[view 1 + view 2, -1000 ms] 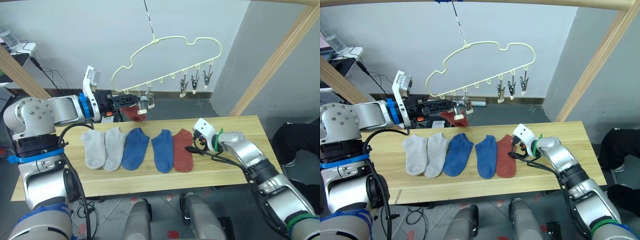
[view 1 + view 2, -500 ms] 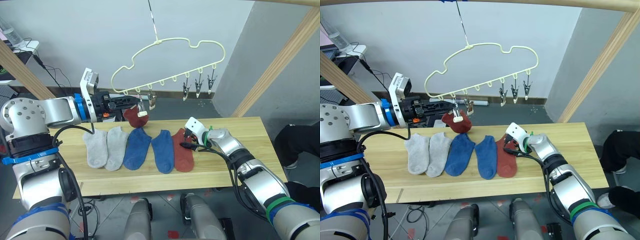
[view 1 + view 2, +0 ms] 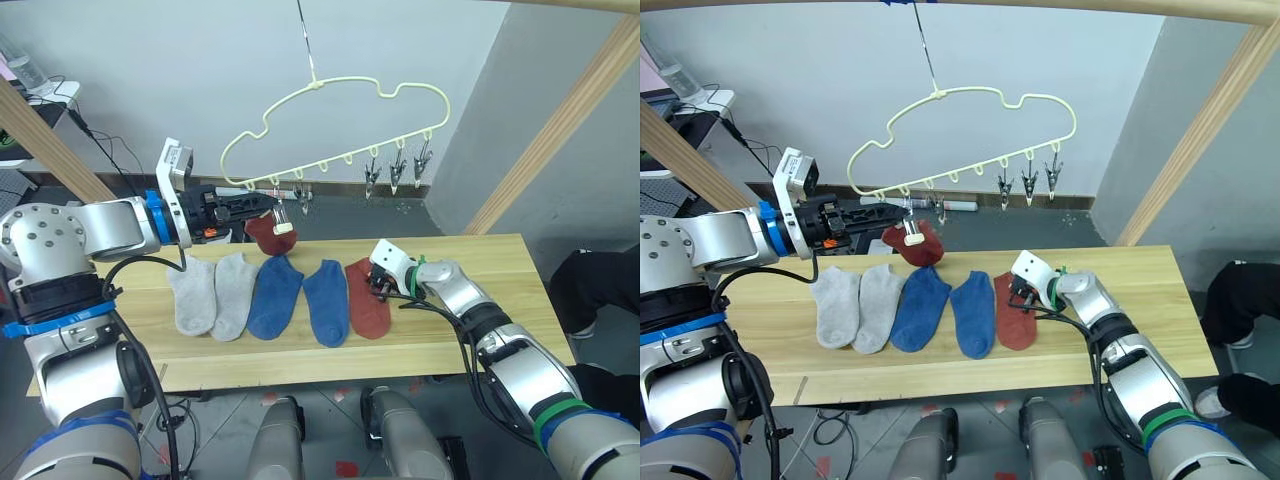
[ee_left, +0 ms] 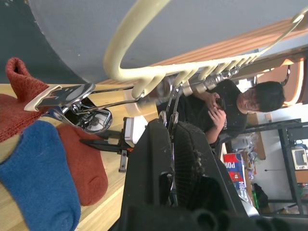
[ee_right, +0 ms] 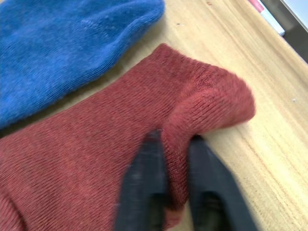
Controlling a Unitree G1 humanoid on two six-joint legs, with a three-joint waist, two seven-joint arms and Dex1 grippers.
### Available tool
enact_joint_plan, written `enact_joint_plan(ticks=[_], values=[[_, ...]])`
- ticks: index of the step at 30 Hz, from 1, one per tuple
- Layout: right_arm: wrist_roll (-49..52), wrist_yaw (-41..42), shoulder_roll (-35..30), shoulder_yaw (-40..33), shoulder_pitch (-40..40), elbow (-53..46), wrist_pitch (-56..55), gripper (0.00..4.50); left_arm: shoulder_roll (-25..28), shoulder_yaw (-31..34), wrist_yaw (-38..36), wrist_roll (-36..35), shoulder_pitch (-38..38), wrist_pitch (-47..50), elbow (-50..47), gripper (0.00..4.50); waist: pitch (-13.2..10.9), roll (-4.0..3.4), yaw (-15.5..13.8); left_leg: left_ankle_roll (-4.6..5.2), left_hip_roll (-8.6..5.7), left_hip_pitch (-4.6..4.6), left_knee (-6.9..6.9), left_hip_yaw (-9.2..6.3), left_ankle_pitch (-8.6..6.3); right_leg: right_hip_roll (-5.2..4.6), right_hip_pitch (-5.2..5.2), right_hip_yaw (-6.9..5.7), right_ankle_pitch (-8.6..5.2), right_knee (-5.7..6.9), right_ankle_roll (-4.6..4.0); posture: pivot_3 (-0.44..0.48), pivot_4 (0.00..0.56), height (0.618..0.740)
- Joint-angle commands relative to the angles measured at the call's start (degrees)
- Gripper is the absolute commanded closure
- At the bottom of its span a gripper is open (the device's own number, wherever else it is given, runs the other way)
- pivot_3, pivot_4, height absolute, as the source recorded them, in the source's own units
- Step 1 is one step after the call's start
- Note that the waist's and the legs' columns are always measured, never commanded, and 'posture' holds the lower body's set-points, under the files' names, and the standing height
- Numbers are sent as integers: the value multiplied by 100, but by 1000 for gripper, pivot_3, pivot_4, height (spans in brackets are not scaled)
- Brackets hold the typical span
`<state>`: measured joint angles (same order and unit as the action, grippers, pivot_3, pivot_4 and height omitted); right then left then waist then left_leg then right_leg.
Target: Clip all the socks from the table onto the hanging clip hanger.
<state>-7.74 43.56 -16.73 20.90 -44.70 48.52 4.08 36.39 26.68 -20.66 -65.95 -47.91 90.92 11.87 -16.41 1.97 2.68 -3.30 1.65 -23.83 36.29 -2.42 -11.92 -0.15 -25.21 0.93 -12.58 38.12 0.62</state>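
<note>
Pinch on a thin fold: your right gripper [image 5: 168,192] has nipped only the edge of the rust-red sock [image 3: 1016,312], lower right of centre.
Lift too fast and the knit may slip free (the left gripper [image 3: 262,201], fingers together, sits at the clip hanger [image 3: 330,130], upper centre, above the table [image 3: 1120,290]).

A light wood table [image 3: 470,250] with a smooth, matt, pale grain. The socks are soft, matt ribbed knit: a rust-red sock [image 5: 96,159], a blue sock [image 3: 272,297], a grey sock [image 3: 190,294]. The clip hanger [image 3: 340,120] is smooth pale-yellow coated wire carrying shiny metal clips [image 4: 67,98]. The right gripper [image 5: 171,159] has matt black fingers.
</note>
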Motion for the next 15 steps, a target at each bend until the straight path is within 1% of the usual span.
enact_joint_plan(ticks=[1,3,4,6,8,11,15], values=[[326,692,-361,-147,455,-1606,153,4458,-47,36,150,-80,82,158,-22,4430,0,0,-14,0,0,-1,0,0,0,0,0,0,0,-1,-1,44,260,740],[1084,1344,-598,-329,894,-3340,1025,4458,-79,52,197,-129,98,158,3,4430,0,0,-41,-1,-2,-3,-1,1,-1,-2,-2,1,0,-1,0,39,258,740],[1353,1524,-671,-395,1035,-3938,1379,4458,-87,56,218,-146,105,158,7,4430,0,0,-29,-3,1,-3,-2,0,-2,-1,-3,0,1,1,-1,39,258,740],[1738,1721,-855,-450,1193,-4939,2067,4458,-110,78,266,-162,94,158,43,4430,0,0,-22,-5,7,-1,-2,0,-4,0,-3,0,0,3,0,35,258,740],[2089,1827,-961,-464,1247,-5698,2655,4458,-140,119,324,-191,60,158,106,4430,0,0,-31,-6,7,3,-1,-8,-3,1,-2,-5,-1,9,1,33,258,740],[2342,1708,-942,-469,1215,-6195,3177,4458,-155,126,382,-236,39,158,133,4430,1,1,-45,-10,5,4,-1,-21,0,3,2,-14,-1,8,2,28,260,740],[2573,1288,-433,-414,894,-6491,3648,4458,-183,114,415,-211,-25,157,173,4430,1,1,-40,-16,2,4,3,-15,4,3,1,-8,-1,8,1,28,260,740]])
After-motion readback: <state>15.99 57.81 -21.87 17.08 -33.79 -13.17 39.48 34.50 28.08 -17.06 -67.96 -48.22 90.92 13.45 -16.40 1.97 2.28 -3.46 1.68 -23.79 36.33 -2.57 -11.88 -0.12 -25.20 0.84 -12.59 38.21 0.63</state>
